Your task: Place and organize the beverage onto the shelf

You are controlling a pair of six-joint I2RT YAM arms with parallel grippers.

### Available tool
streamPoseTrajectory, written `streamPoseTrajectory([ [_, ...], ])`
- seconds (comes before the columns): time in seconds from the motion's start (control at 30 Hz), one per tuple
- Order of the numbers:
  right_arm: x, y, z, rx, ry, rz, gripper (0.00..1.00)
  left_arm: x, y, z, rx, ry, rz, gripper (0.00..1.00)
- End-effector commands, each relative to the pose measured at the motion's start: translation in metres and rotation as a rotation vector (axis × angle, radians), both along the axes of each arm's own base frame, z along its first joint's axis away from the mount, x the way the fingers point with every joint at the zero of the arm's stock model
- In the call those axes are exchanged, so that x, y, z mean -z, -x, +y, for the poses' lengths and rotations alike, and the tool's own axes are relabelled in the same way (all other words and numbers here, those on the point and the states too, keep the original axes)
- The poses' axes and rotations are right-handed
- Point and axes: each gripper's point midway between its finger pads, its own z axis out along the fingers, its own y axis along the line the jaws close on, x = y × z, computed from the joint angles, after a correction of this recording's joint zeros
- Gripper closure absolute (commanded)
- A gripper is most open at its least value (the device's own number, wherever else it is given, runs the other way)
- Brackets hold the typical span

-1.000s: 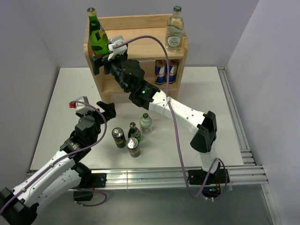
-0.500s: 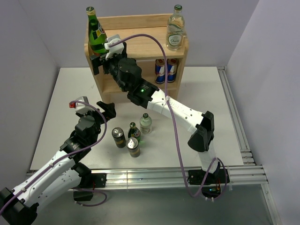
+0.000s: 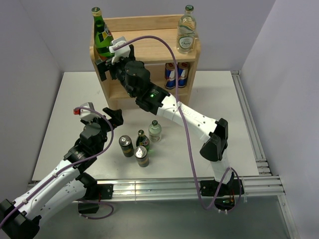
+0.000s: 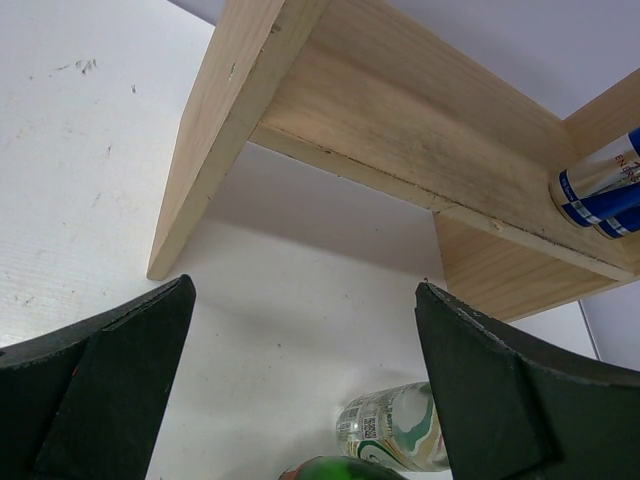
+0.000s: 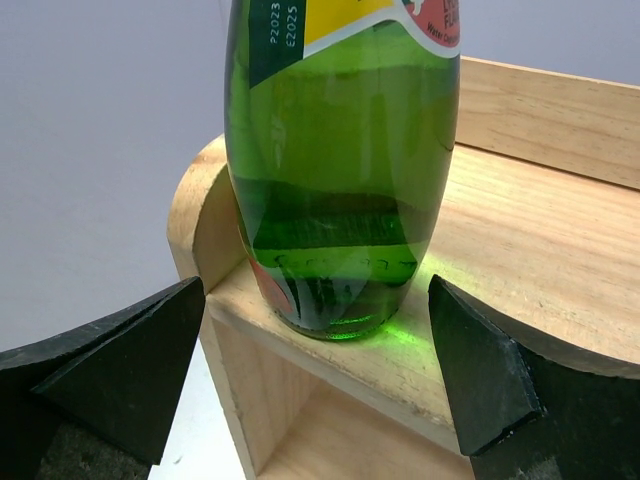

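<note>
- Small light-wood two-tier shelf (image 3: 149,50) with solid side panels stands at the far side of the white table (image 3: 224,99), left of centre, open front facing the arms
- Tall green glass bottle with a yellow-and-green label (image 3: 102,37) stands upright on the front left corner of the shelf's top board
- Clear glass bottle with a pale label (image 3: 186,35) stands upright on the top board's right end, well apart from the green one
- Two blue-and-silver cans (image 3: 177,74) stand side by side at the right end of the lower tier
- Right claw (image 5: 316,300) is up at the top board, released and spread wide; one finger sits on each side of the green bottle's base, with a gap on both sides in the wrist view
- Left claw (image 3: 102,112) hangs over the table in front of the shelf's left panel, released, nothing between its fingers
- On the table between the arms is a loose cluster: dark can (image 3: 126,146), second can (image 3: 142,156), small green bottle (image 3: 143,139), small clear bottle with a greenish label (image 3: 155,131), all upright
</note>
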Motion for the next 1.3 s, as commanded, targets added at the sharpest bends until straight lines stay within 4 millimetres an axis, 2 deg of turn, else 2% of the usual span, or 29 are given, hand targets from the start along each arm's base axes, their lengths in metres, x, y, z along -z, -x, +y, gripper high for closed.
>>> streamPoseTrajectory([
  [0.0,0.070,-0.012,-0.011,0.069,0.176,0.158,0.00,-0.004,-0.001,0.001,-0.011,0.012,-0.016,0.01],
  [0.23,0.053,-0.008,-0.018,0.074,0.161,0.132,0.00,-0.003,-0.002,0.001,-0.016,0.008,-0.014,0.01],
  [0.43,0.030,0.005,-0.030,0.086,0.143,0.102,0.00,-0.002,-0.002,0.001,-0.017,0.007,-0.012,0.01],
  [0.73,-0.007,0.047,-0.050,0.090,0.099,0.043,0.00,-0.001,-0.002,0.004,-0.029,-0.001,-0.008,0.01],
  [0.9,-0.013,0.070,-0.061,0.101,0.083,0.058,0.00,-0.001,-0.002,0.005,-0.033,-0.011,-0.001,0.01],
  [1.0,-0.014,0.091,-0.076,0.093,0.045,0.077,0.00,0.001,0.000,0.004,-0.024,-0.017,0.013,0.01],
  [1.07,-0.013,0.104,-0.093,0.095,0.012,0.091,0.00,-0.003,0.001,0.000,-0.003,-0.001,0.013,0.01],
  [1.1,-0.011,0.112,-0.095,0.086,0.001,0.098,0.00,0.004,0.003,-0.002,0.008,-0.004,0.042,0.01],
  [1.13,-0.007,0.119,-0.106,0.083,-0.021,0.114,0.00,0.005,0.004,-0.004,0.022,-0.002,0.055,0.01],
  [1.27,0.010,0.136,-0.129,0.078,-0.081,0.165,0.00,0.009,0.013,-0.012,0.065,0.020,0.092,0.01],
])
